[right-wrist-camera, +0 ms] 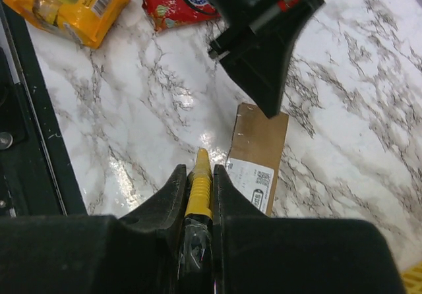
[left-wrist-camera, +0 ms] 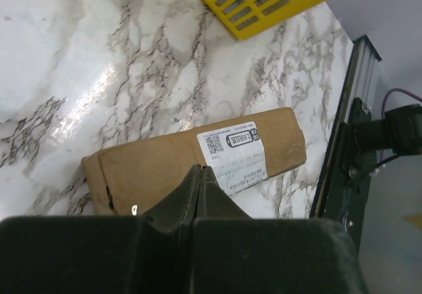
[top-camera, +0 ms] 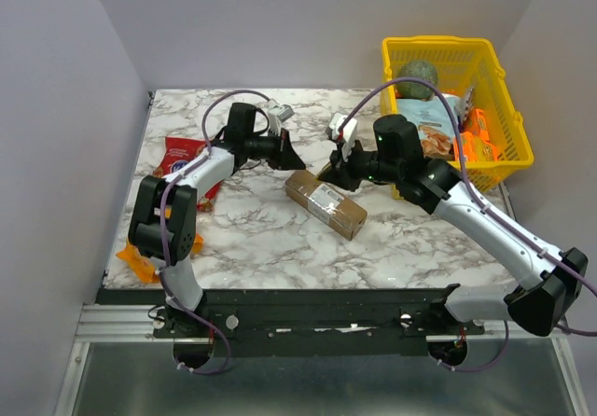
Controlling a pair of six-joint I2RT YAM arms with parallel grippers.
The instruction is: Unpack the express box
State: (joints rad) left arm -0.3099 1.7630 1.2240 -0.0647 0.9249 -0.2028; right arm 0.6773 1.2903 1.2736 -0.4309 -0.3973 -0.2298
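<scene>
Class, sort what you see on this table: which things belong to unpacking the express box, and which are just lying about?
Belongs to the job:
- express box
- yellow-tipped tool, probably a cutter, held in the right gripper
- left gripper, shut, by the box

Just lying about:
- red snack bag
- orange snack bag
- yellow basket with its packets

We see the express box in matt brown cardboard, slightly creased, with a smooth white paper label. The desk has a glossy marble-patterned finish that throws back the light. The basket is yellow plastic lattice, and the red snack bag is shiny film. We note matt black plastic on the left fingers and a smooth yellow tool.
</scene>
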